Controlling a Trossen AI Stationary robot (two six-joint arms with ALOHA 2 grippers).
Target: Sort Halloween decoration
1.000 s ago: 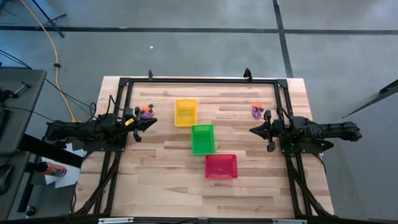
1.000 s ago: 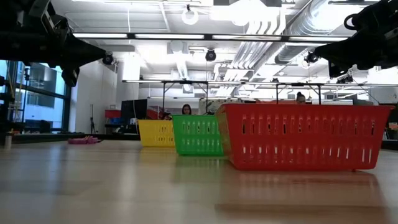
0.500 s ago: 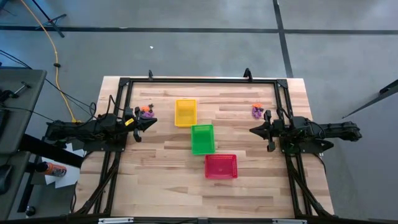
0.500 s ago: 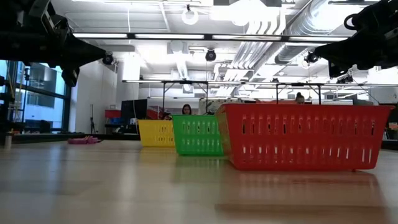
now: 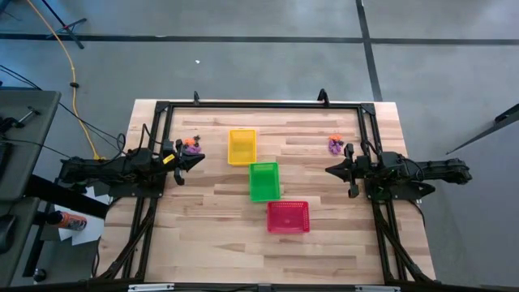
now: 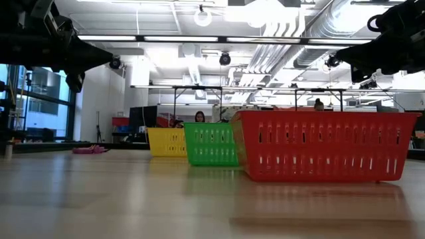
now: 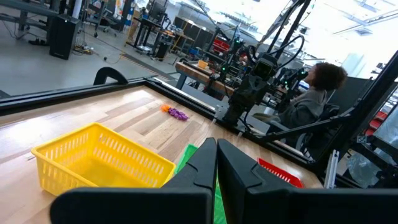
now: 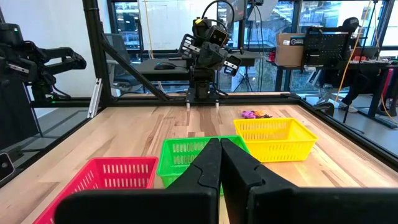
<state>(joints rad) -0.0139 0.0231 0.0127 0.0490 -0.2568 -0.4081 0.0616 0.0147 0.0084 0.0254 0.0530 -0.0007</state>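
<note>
Lying in two small heaps on table (image 5: 324, 243): Halloween decoration (image 5: 191, 145) beside left gripper (image 5: 197, 159), more near right gripper (image 5: 331, 169). Both hovering, fingers together, holding nothing. Trinkets judged light, tiny, slippery; calling for pinching singly across body.

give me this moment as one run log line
left gripper: shut, empty | right gripper: shut, empty | trinkets: on table, unsorted | baskets: empty

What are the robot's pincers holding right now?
Nothing. The left pincer and right pincer are both shut and empty, up above the table.
</note>
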